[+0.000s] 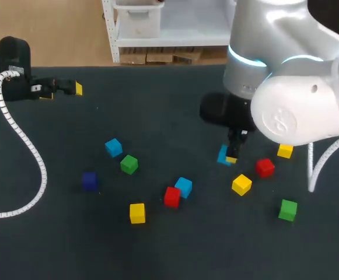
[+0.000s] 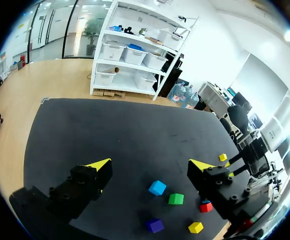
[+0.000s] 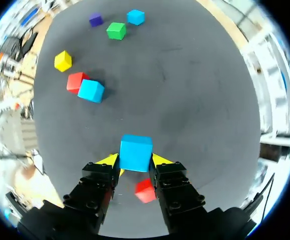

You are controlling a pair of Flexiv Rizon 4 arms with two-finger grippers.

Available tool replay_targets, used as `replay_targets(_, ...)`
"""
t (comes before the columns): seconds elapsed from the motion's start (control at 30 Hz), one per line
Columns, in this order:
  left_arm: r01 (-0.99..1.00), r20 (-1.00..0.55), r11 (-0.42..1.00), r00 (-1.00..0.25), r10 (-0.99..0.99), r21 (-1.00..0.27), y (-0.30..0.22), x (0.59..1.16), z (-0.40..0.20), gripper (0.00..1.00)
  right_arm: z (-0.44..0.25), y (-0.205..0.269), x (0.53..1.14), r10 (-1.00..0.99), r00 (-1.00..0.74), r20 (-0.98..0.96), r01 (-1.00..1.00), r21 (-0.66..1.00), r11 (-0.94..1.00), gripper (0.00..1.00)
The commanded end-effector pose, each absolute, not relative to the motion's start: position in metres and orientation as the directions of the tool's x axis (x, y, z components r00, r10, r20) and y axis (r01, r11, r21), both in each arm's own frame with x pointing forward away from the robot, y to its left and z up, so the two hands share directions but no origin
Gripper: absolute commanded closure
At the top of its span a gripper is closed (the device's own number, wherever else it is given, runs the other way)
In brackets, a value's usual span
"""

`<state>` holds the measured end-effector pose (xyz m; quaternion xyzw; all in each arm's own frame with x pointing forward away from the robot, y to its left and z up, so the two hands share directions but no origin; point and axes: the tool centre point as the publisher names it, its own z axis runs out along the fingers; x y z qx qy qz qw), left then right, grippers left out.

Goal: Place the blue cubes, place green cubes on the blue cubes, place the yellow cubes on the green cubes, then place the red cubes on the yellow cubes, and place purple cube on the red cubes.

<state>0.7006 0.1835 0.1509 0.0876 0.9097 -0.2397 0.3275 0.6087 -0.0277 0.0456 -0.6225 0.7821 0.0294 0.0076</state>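
- While the table (image 1: 157, 105) carries only loose cubes with nothing stacked, the step in hand is, by my judgement, laying out the blue base layer.
- Coming in from the right, the right arm (image 1: 297, 111) hangs over the cloth a little right of middle. The left arm (image 1: 11, 70) sits at the far left edge, well apart from every cube.
- The right gripper (image 3: 135, 161) is clamped on the held blue cube (image 3: 136, 150), one yellow tip against each of two opposite faces. That cube is clear of the table.
- The left gripper (image 2: 150, 165) has its fingers spread wide with nothing between them.
- The move turns on where the other blues lie, and both are to my left of the held one. The mid blue cube (image 1: 184, 186) lies ahead of the right gripper in its wrist view, touching a red cube (image 1: 172, 196). The far blue cube (image 1: 113, 147) is further on, near a green cube (image 1: 129, 164).
- Bare cloth lies between the held cube and the mid blue cube, which looks a fair spot for setting down.
- The right arm is nearer the mid blue cube, and the left arm is probably nearer the far one.
- Another red cube, the near red (image 3: 145, 190), sits just to the right of the right gripper, so a careless descent could knock it.
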Motion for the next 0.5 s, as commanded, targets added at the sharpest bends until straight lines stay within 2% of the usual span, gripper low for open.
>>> replay_targets(0.03, 0.32, -0.641, 0.867, -0.767, 0.001, -0.382, 0.185, 0.7, 0.15, 0.0, 0.035, -0.015, 0.625, -0.998, -0.059, -0.007, -0.998, 0.007, 0.059, 1.0)
replay_targets(0.33, 0.32, -0.641, 0.867, -0.767, 0.001, -0.382, 0.185, 0.7, 0.15, 0.0, 0.032, 0.005, 0.653, -0.998, 0.05, 0.03, -0.998, 0.027, -0.049, 1.0)
replay_targets(0.5, 0.32, -0.641, 0.867, -0.767, 0.001, -0.382, 0.185, 0.7, 0.15, 0.0, 0.029, 0.008, 0.67, -0.998, 0.038, 0.041, -0.999, 0.03, -0.037, 1.0)
